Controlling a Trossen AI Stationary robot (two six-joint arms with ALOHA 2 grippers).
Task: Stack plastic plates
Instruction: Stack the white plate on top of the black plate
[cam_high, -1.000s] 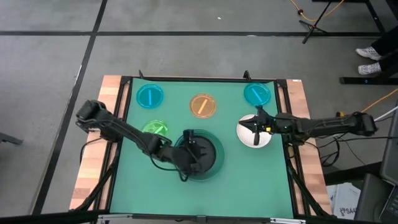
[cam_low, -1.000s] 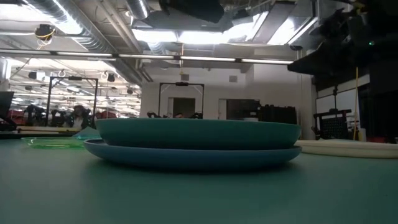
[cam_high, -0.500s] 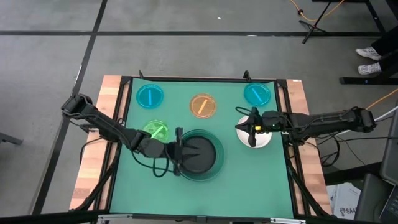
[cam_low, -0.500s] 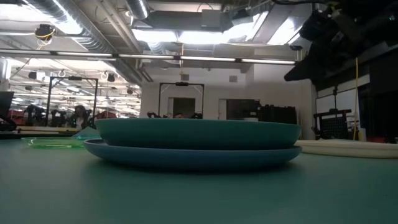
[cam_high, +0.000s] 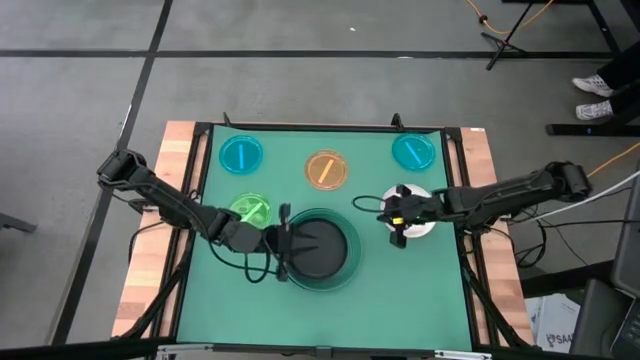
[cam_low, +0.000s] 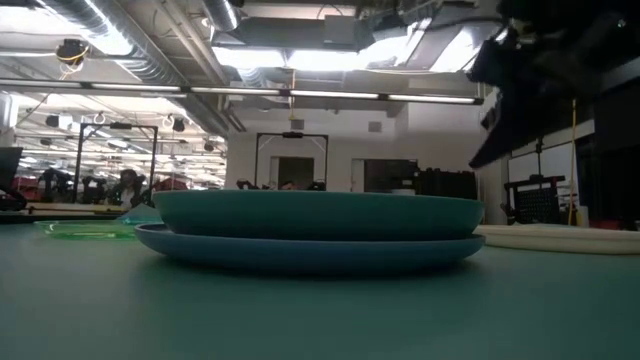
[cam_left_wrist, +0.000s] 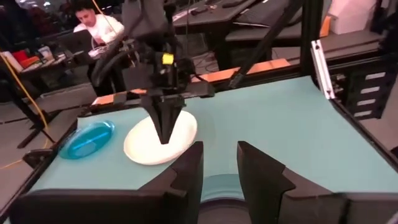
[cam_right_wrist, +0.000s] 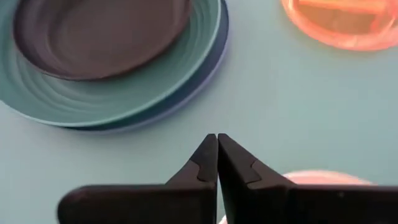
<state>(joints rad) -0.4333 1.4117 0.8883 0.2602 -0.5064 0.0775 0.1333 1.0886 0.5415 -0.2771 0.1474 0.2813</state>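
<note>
In the high view a black plate (cam_high: 322, 247) lies on a dark-green plate (cam_high: 318, 281), which lies on a light-blue one; the low view shows the green plate (cam_low: 320, 214) resting in the blue plate (cam_low: 310, 252). My left gripper (cam_high: 283, 243) is open at the stack's left rim, and its wrist view shows the stack's rim (cam_left_wrist: 217, 191) below its gap. A white plate (cam_high: 418, 222) lies flat to the stack's right. My right gripper (cam_high: 397, 218) is shut and points down over that plate's left edge (cam_right_wrist: 323, 180). The left wrist view shows it above the white plate (cam_left_wrist: 180, 138).
Small translucent plates lie flat on the green mat: cyan (cam_high: 241, 155) at the far left, orange (cam_high: 326, 170) at the far middle, cyan (cam_high: 413, 152) at the far right, lime-green (cam_high: 250, 210) beside my left arm. A black frame (cam_high: 320, 127) borders the mat. A person (cam_left_wrist: 99, 25) sits beyond the table.
My left gripper has drawn back from over the black plate toward the table's left and now stands at the stack's left rim. My right gripper has moved toward the table's left and near edges, from over the white plate's middle to its left edge. The plates have stayed put.
</note>
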